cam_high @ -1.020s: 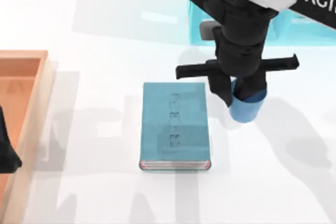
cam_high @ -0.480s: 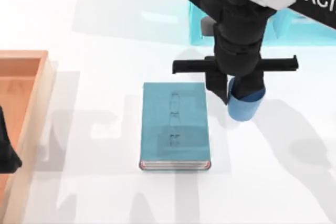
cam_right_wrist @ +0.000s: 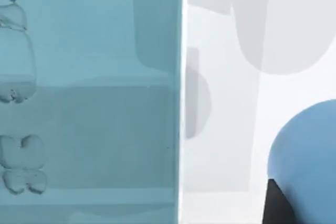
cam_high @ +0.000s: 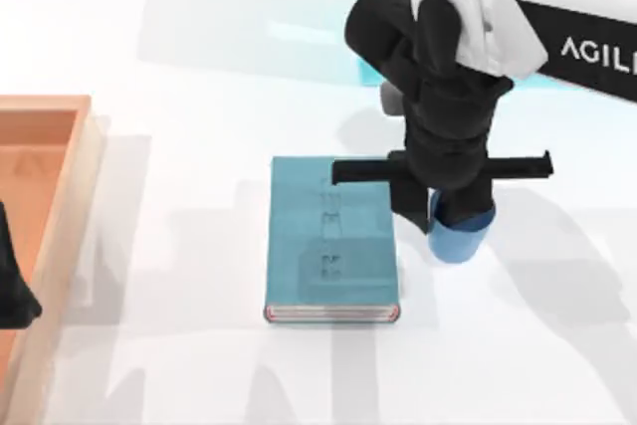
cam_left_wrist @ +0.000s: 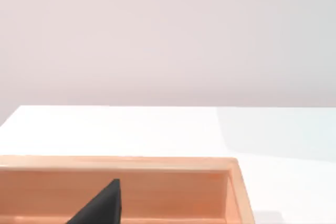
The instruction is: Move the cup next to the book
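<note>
Right gripper (cam_high: 450, 214) has carried the cup (cam_high: 457, 238) nearer the book (cam_high: 331, 241), at its 3 o'clock, still grasping the cup.

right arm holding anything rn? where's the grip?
Yes: the right hand holds the cup from above by its upper rim, just right of the book. The left hand is parked over the wooden tray, gripping nothing.

Rendered simulation, plain white table (cam_high: 199, 67), blank wall (cam_left_wrist: 168, 35)
</note>
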Controlling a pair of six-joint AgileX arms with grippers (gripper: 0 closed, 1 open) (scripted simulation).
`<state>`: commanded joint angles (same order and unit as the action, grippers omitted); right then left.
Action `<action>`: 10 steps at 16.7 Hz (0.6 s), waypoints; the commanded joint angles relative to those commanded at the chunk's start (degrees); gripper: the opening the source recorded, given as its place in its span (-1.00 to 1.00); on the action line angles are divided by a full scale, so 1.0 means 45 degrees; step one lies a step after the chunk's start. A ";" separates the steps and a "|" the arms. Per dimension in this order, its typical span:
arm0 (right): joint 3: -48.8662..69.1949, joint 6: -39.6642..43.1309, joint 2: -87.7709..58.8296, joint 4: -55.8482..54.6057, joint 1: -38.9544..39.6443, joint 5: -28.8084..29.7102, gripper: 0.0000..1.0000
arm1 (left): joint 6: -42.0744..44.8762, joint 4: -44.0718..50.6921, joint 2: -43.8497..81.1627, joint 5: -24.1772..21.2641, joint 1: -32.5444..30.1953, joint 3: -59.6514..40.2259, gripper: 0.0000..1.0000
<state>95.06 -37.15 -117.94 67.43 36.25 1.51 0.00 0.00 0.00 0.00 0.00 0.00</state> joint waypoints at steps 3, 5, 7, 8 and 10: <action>-0.0564 0.0022 0.0015 -0.0566 -0.0044 0.0055 -1.00 | 0.0000 0.0000 0.0000 0.0000 0.0000 0.0000 1.00; -0.0564 0.0022 0.0015 -0.0566 -0.0044 0.0055 -1.00 | 0.0000 0.0000 0.0000 0.0000 0.0000 0.0000 1.00; -0.0564 0.0022 0.0015 -0.0566 -0.0044 0.0055 -0.85 | 0.0000 0.0000 0.0000 0.0000 0.0000 0.0000 1.00; -0.0564 0.0022 0.0015 -0.0566 -0.0044 0.0055 -0.70 | 0.0000 0.0000 0.0000 0.0000 0.0000 0.0000 1.00; -0.0564 0.0022 0.0015 -0.0566 -0.0044 0.0055 -0.40 | 0.0000 0.0000 0.0000 0.0000 0.0000 0.0000 1.00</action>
<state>92.52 -37.05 -117.87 64.89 36.06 1.75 0.00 0.00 0.00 0.00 0.00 0.00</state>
